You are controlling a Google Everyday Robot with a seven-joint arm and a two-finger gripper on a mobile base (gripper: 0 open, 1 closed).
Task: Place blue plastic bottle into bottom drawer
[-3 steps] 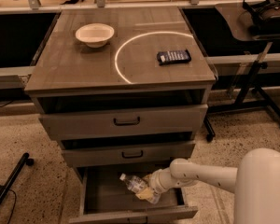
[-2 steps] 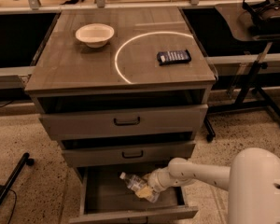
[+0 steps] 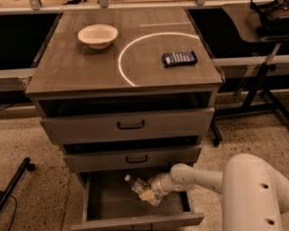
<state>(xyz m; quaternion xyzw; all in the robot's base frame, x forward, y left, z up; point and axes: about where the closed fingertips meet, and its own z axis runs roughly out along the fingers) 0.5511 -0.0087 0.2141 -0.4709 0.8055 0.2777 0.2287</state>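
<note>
Small clear blue plastic bottle (image 3: 137, 185), white cap, tilted at gripper (image 3: 149, 195) tip, both inside open grey-brown wooden bottom drawer (image 3: 135, 221). Jaw state: cannot tell. Likely remaining: release, withdraw.

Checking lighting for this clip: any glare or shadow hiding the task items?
Camera view: a bright arc of light glares on the cabinet top; the bottom drawer is dim, yet the blue plastic bottle and the pincer, both inside it, are visible.
</note>
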